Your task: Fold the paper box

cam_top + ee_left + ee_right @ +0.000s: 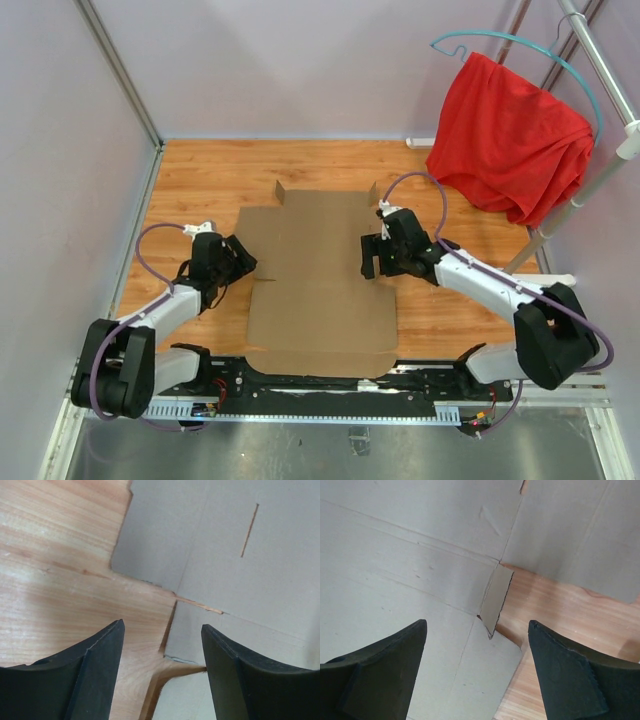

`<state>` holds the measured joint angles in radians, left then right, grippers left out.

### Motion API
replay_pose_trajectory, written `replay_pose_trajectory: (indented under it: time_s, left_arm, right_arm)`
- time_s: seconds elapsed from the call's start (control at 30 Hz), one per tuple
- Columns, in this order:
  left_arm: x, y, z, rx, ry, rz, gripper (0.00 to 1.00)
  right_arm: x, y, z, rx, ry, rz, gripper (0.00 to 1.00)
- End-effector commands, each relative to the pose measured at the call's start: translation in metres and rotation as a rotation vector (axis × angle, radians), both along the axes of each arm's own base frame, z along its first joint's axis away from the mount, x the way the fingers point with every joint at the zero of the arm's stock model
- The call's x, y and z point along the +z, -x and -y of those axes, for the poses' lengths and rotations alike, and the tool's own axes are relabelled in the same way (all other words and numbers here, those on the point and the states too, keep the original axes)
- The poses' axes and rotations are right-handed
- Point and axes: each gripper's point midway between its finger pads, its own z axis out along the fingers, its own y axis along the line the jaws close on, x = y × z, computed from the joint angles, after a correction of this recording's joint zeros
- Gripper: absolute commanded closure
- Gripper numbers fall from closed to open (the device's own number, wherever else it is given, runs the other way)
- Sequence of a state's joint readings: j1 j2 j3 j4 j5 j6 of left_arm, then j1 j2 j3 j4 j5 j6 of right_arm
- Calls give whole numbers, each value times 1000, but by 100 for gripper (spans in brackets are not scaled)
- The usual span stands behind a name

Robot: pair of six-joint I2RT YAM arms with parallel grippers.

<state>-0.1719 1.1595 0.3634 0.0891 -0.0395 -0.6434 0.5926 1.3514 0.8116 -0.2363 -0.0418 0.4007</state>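
The paper box (315,275) lies as a flat brown die-cut sheet on the wooden table, its flaps spread out. My left gripper (238,262) is open at the sheet's left edge; the left wrist view shows its fingers (100,675) straddling a notch between two flaps of the sheet (240,570). My right gripper (372,262) is open over the sheet's right edge. In the right wrist view a small tab (496,600) stands up slightly from the sheet (410,570) between the open fingers (560,675).
A red cloth (510,140) hangs on a teal hanger (520,45) from a metal rack at the back right. White walls close in the wooden table (200,180) on the left and at the back.
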Motion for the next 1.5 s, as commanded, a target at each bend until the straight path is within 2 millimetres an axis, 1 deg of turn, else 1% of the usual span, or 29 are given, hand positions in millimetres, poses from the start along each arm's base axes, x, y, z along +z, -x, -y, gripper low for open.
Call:
replay_pose_trajectory:
  time_s: [0.0, 0.13, 0.3, 0.43, 0.6, 0.7, 0.77, 0.9, 1.07, 1.17, 1.23, 1.3, 1.37, 1.4, 1.47]
  left_arm:
    - [23, -20, 7, -45, 17, 88, 30]
    - [21, -22, 16, -81, 50, 81, 29]
    - [3, -17, 30, -145, 95, 12, 32]
    - [-6, -11, 35, -166, 125, -5, 35]
    - [-8, -9, 45, -197, 179, -4, 39]
    - [-4, -10, 48, -209, 186, -4, 40]
    - [3, -10, 48, -211, 187, 13, 40]
    - [25, -12, 49, -214, 198, 60, 41]
    - [50, -12, 56, -226, 251, 117, 42]
    - [52, -10, 63, -236, 283, 133, 44]
    - [45, -7, 66, -246, 300, 114, 45]
    - [37, -6, 63, -238, 277, 78, 45]
    - [28, -4, 53, -204, 220, 47, 45]
    - [23, -4, 43, -163, 172, 31, 44]
    - [19, -2, 30, -128, 107, 17, 44]
  right_arm:
    - [-14, 0, 4, -32, 15, -38, 16]
    - [-24, -2, -2, -27, 11, -68, 16]
    - [-32, -1, -6, -23, 0, -95, 17]
    - [-34, -1, -9, -18, -14, -97, 17]
    - [-35, -1, -15, -2, -35, -105, 18]
    - [-34, -2, -18, 5, -45, -105, 19]
    - [-34, -2, -18, 7, -46, -104, 19]
    - [-34, -2, -20, 9, -55, -105, 19]
    - [-36, -2, -23, 13, -74, -110, 20]
    - [-37, -1, -25, 16, -85, -113, 20]
    - [-37, 0, -25, 17, -88, -115, 21]
    - [-37, 1, -24, 15, -87, -113, 21]
    - [-37, 2, -23, 14, -84, -110, 21]
    - [-36, 1, -23, 16, -84, -108, 21]
    - [-35, 1, -22, 15, -81, -105, 21]
